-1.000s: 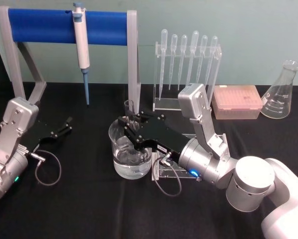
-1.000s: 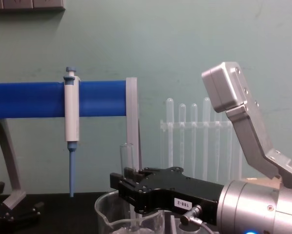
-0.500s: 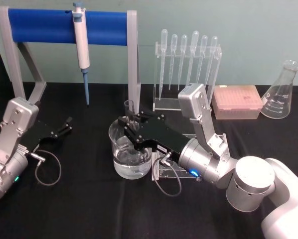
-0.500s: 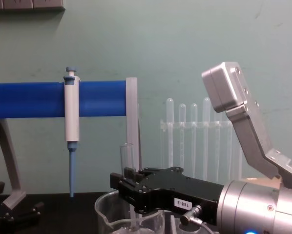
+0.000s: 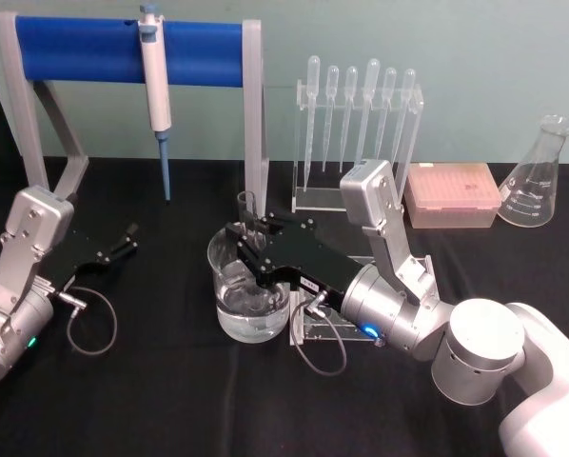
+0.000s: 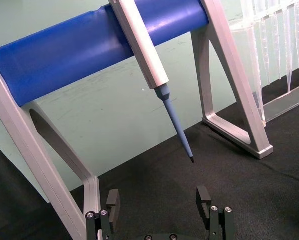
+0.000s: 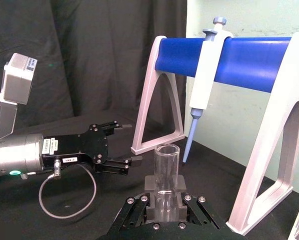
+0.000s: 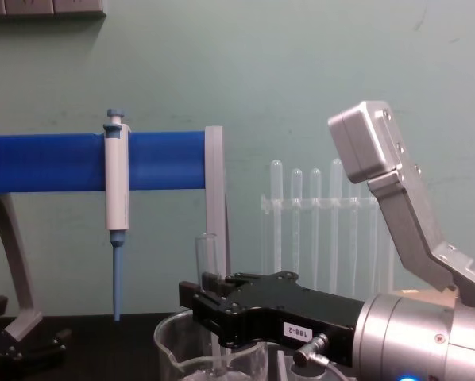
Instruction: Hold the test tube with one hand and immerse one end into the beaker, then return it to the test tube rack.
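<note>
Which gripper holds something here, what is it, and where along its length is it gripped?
The right gripper holds the test tube upright, clamped partway down below its open top, over the beaker. The left gripper holds nothing.

One readable label is showing — a small white sticker on the black body of the right gripper [image 8: 208,292], seen from the chest, reading "188-2" upside down. The left gripper [image 7: 123,145] is carrying white stickers too, but their print is coming through too small to read — as are the markings on the flask [image 5: 537,181].
</note>
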